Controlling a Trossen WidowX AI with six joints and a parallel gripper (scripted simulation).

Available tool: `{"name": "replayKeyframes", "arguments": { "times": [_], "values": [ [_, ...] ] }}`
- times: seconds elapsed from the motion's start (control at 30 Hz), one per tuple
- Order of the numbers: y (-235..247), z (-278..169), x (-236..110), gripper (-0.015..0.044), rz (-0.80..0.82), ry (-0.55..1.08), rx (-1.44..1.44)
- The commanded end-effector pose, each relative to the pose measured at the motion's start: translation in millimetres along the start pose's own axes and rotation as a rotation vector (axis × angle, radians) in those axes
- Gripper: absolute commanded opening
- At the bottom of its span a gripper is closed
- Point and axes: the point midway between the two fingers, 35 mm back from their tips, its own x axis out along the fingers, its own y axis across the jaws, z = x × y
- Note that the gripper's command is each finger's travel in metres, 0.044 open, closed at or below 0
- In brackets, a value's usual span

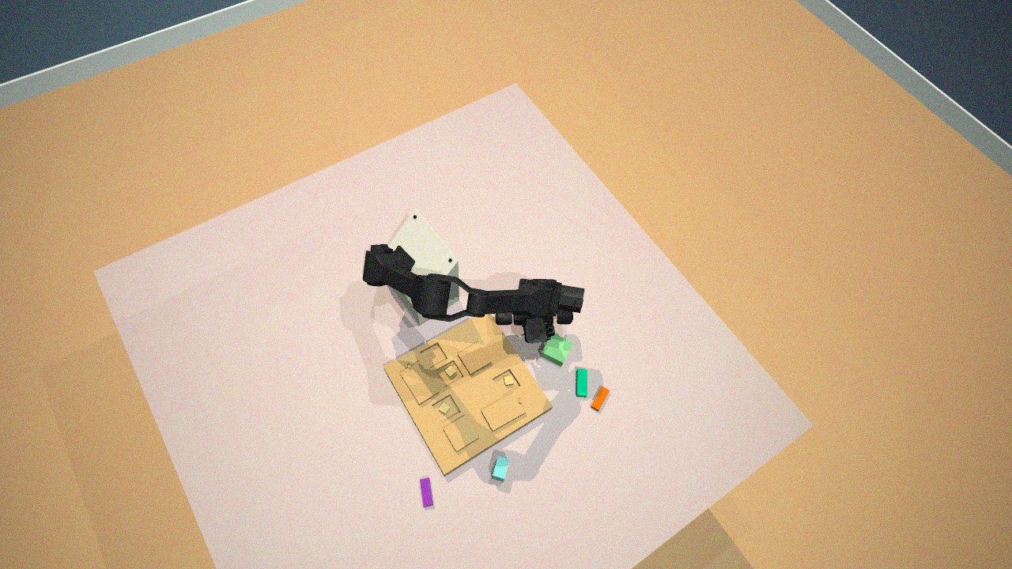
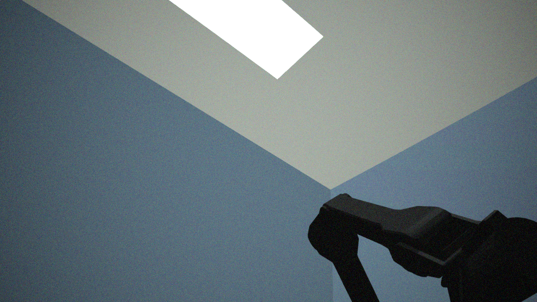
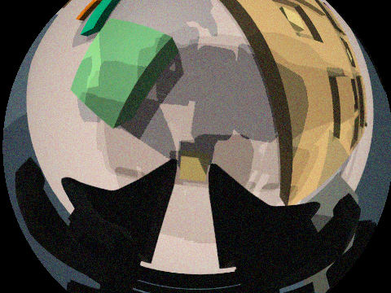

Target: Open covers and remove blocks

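Observation:
The tan puzzle board [image 1: 534, 405] [image 3: 305, 87] lies on the pale mat. Three small yellow blocks [image 1: 451, 371] [image 1: 509, 379] [image 1: 444, 407] sit in its wells, with flat covers such as one [image 1: 504, 412] beside them. My gripper [image 1: 538, 332] [image 3: 192, 165] is low over the mat just off the board's far right corner. Its fingers stand slightly apart around a small olive-yellow block [image 3: 192, 171], which sits between the tips. A large green block [image 1: 556, 349] [image 3: 122, 71] lies close beside the gripper.
A teal-green block [image 1: 581, 382] [image 3: 103, 11] and an orange block [image 1: 600, 397] [image 3: 94, 2] lie on the mat right of the board. A cyan block [image 1: 500, 467] and a purple block [image 1: 425, 491] lie in front. The exterior view shows only the arm [image 2: 413, 233], walls and ceiling.

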Motion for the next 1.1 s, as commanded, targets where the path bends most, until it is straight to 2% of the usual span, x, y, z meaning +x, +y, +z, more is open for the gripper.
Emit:
{"name": "replayKeyframes", "arguments": {
  "times": [0.0,0.3,1.07],
  "values": [
    [0,0,-1,0.0211,0.0,0.0,0.0],
    [0,0,-3,0.044,0.001,0.0,0.0],
    [1,-1,-75,0.044,0.004,-0.002,-0.005]
  ]
}}
